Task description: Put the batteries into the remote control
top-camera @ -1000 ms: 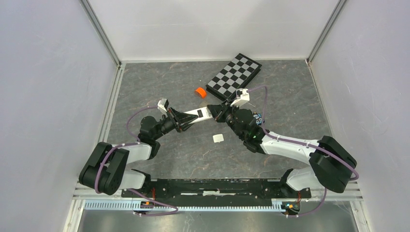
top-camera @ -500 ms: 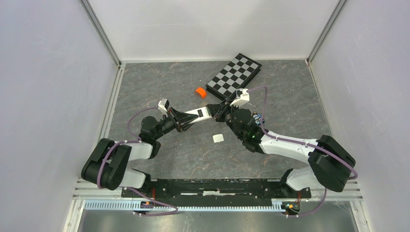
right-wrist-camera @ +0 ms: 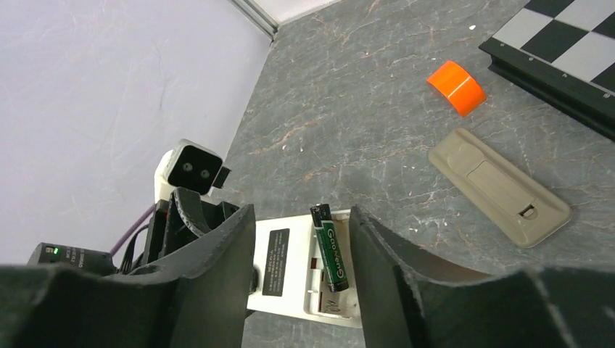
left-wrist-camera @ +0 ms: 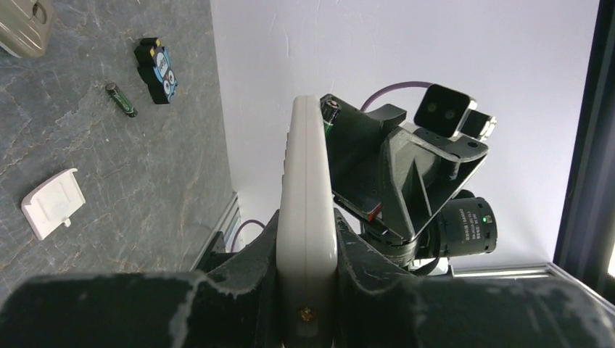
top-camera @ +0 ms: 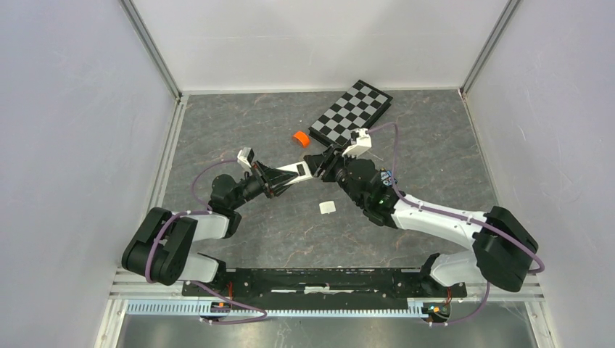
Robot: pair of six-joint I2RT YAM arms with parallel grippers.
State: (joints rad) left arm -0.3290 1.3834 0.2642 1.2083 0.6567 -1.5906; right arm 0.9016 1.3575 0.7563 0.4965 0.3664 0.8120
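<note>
Battery cover, white, lies loose on the tabletop nearest the arm bases. Beyond it, the left end effector is clamped on the white remote control, holding it off the surface with the open compartment facing up. The right end effector stands parted to either side of one green-labelled battery, which lies in the compartment and appears to touch neither finger. A second battery lies on the tabletop just beside a blue-and-black gadget. The batteries are judged light, rigid, smooth and prone to roll, so the best hold is across the middle of the barrel. Farther off lie a beige remote, an orange roll and a checkerboard. Open room lies to the left, and walls bound the far edge and both sides.
</note>
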